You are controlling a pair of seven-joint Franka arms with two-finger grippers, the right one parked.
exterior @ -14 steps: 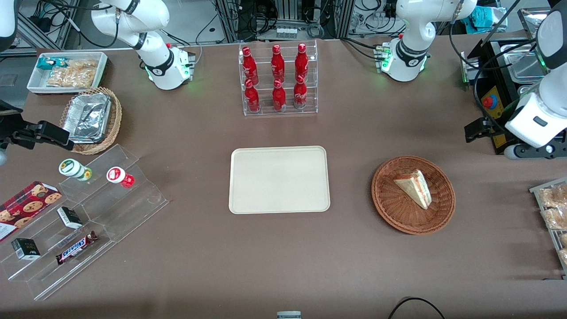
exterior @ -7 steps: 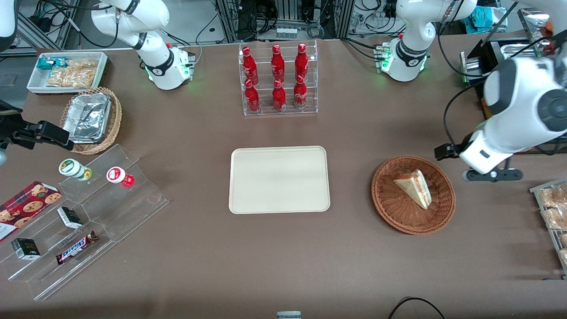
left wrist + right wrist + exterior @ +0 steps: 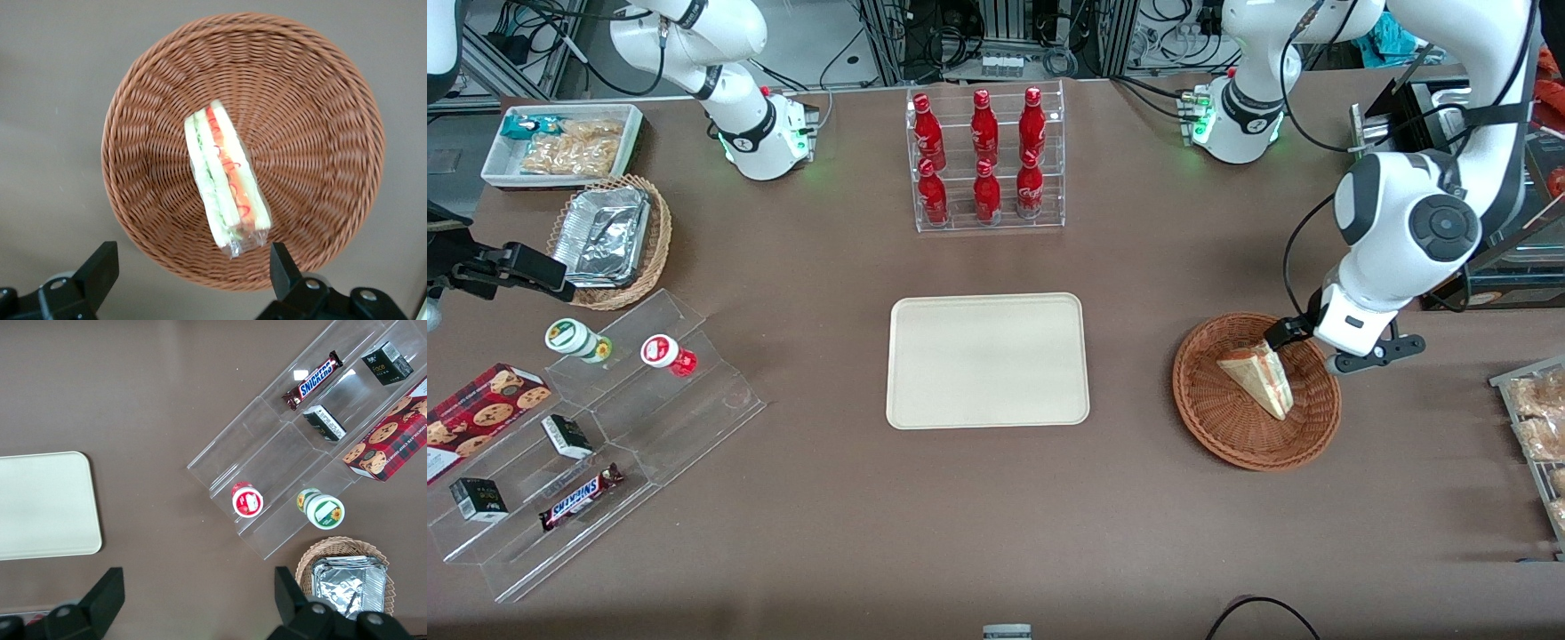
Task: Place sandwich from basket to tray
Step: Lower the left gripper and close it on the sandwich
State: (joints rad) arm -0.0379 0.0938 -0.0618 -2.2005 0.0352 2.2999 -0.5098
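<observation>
Wicker basket (image 3: 320,120) holds sandwich (image 3: 227,177); jaws (image 3: 190,277) spread above.

Gripper (image 3: 190,270) is cut off at the left wrist picture's edge, only the spread finger ends shown. In the front view it is visible under the arm's wrist. A sandwich (image 3: 1258,378) corner and part of the basket (image 3: 1227,436) rim are covered by that wrist.

The brown counter (image 3: 827,533) carries the tray (image 3: 987,360), the basket (image 3: 1227,436) (wicker), a bottle rack (image 3: 987,160) and clear stepped shelves (image 3: 649,444); the tool (image 3: 1303,351) hovers above the basket.
</observation>
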